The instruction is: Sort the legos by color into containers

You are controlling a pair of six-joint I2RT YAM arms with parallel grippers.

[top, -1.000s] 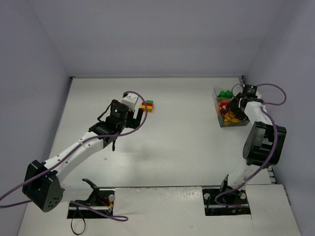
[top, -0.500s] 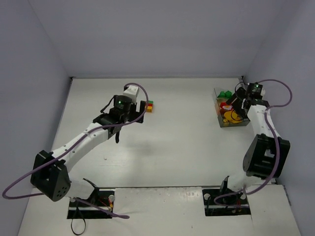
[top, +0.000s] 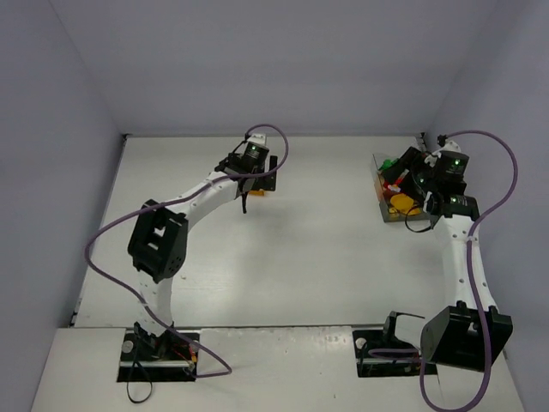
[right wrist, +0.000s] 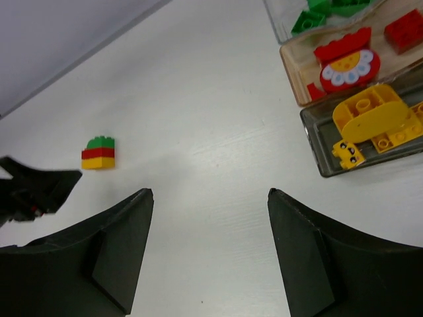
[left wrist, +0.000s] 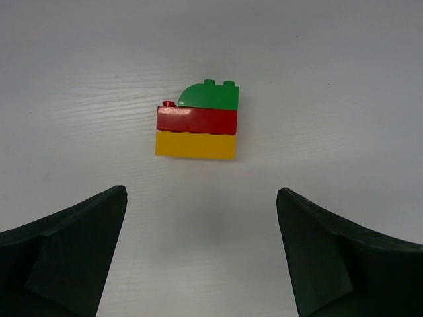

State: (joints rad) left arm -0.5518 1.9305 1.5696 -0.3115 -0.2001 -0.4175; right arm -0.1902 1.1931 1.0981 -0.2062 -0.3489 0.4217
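Note:
A stack of legos, green on red on yellow, point(left wrist: 197, 123) lies alone on the white table, also in the right wrist view point(right wrist: 98, 153). My left gripper point(left wrist: 201, 189) is open and empty, hovering just short of the stack; in the top view point(top: 256, 177) it covers most of it. The tray point(right wrist: 316, 157) at the far right holds green bricks point(right wrist: 321, 13), red pieces with the round red-yellow piece point(right wrist: 348, 65), and yellow bricks point(right wrist: 374, 116) in separate compartments. My right gripper point(right wrist: 209, 191) is open and empty, by the tray point(top: 378, 184) in the top view point(top: 410, 184).
The back wall runs close behind the stack and tray, and the right wall stands close to the tray. Purple cables loop over both arms.
My left arm has stretched toward the back, bringing the gripper over the stack. My right arm has risen and straightened, its gripper staying by the tray.

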